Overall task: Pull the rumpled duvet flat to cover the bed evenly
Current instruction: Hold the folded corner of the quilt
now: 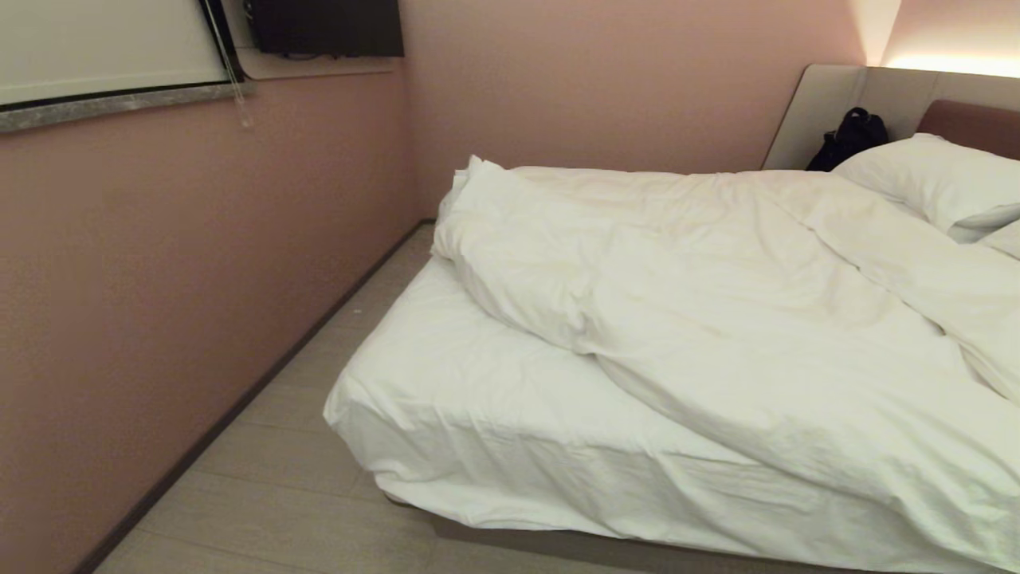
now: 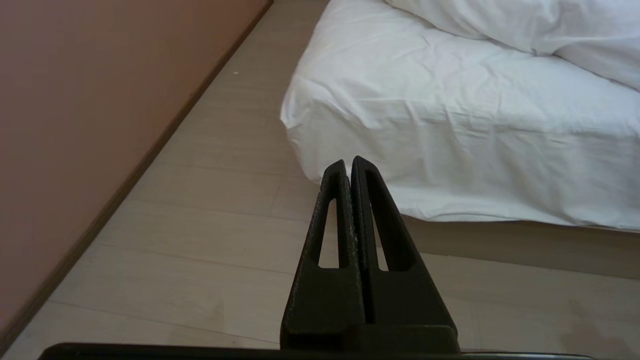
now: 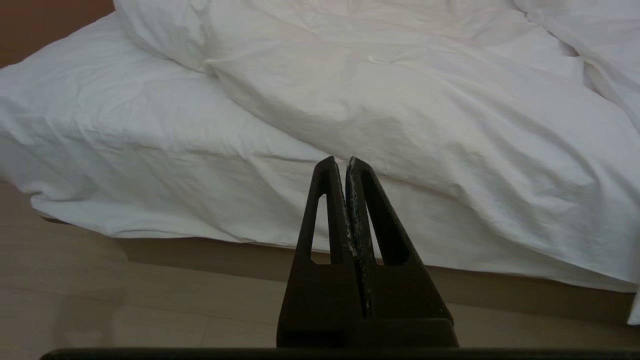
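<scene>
Both the left end effector (image 2: 349,162) and right end effector (image 3: 340,162) are closed, empty, short of the rumpled duvet (image 1: 717,295).

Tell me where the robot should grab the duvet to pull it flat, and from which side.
Probably the duvet's bunched lower edge, approached from the foot of the bed. That thick fold lies pulled back diagonally, leaving bare sheet below it, so it offers a raised lip to pinch and drag footward.
</scene>
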Tool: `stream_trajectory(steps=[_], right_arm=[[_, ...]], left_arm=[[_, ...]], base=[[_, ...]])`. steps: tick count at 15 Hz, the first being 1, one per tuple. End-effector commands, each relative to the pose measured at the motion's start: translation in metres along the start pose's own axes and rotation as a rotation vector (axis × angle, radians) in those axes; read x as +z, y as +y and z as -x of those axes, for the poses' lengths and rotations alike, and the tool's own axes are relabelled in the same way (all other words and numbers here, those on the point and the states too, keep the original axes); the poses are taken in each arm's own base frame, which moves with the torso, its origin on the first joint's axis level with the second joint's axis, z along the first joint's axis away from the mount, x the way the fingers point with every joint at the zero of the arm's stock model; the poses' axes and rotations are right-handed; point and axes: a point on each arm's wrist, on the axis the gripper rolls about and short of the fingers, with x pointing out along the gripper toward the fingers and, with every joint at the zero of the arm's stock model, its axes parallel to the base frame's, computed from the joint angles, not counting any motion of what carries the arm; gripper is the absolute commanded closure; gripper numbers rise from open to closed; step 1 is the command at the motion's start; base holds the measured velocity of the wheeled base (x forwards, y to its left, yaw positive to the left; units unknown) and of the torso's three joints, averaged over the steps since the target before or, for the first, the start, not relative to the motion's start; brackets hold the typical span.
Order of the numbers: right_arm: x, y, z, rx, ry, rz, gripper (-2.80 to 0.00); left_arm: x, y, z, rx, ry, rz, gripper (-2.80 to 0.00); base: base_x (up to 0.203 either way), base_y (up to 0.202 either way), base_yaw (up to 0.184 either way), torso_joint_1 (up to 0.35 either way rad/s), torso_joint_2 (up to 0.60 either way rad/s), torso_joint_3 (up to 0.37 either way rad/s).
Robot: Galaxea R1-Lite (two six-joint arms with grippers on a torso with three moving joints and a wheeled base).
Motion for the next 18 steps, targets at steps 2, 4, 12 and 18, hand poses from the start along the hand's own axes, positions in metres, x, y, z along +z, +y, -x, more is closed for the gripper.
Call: stream_trajectory(steps=[2, 4, 12, 18], right_arm=[[-0.0001, 0.0000, 0.0000, 0.000, 0.000, 0.001, 0.00], [-0.0001, 0.0000, 0.0000, 0.000, 0.000, 0.001, 0.00], [0.0000, 0.0000, 0.0000, 0.000, 0.000, 0.001, 0.00], [0.0000, 0.0000, 0.0000, 0.000, 0.000, 0.001, 0.00]], left_arm=[[0.0000, 0.0000, 0.0000, 0.001, 0.000, 0.001, 0.00], [0.0000, 0.0000, 0.0000, 0.001, 0.000, 0.003, 0.00], [0.0000, 0.0000, 0.0000, 0.001, 0.000, 0.000, 0.00], [0.0000, 0.0000, 0.0000, 0.000, 0.001, -0.002, 0.00]], base=[[0.000, 0.198, 0.001, 0.003, 0.00, 0.000], [0.000, 0.196, 0.000, 0.002, 0.00, 0.000], [0.000, 0.110, -0.001, 0.002, 0.00, 0.002], [0.000, 0.000, 0.000, 0.000, 0.00, 0.000]])
